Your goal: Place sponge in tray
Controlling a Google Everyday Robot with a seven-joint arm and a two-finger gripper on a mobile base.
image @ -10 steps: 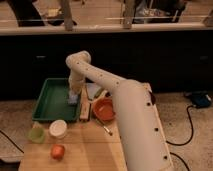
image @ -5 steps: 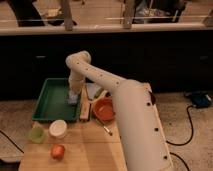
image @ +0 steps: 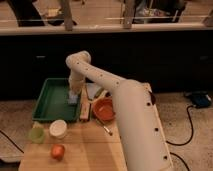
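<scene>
The green tray (image: 50, 102) lies on the wooden table at the left. My white arm reaches over it from the right. My gripper (image: 73, 96) is low over the tray's right side. The light-blue sponge (image: 73, 98) is right at the gripper tip, at or just above the tray floor. I cannot tell whether the sponge rests on the tray or is held.
An orange bowl (image: 104, 108) stands right of the tray. A white cup (image: 58, 128), a light-green cup (image: 36, 134) and an orange fruit (image: 58, 151) sit at the table's front left. A wooden strip (image: 85, 111) lies along the tray's right rim. Cables lie on the floor at right.
</scene>
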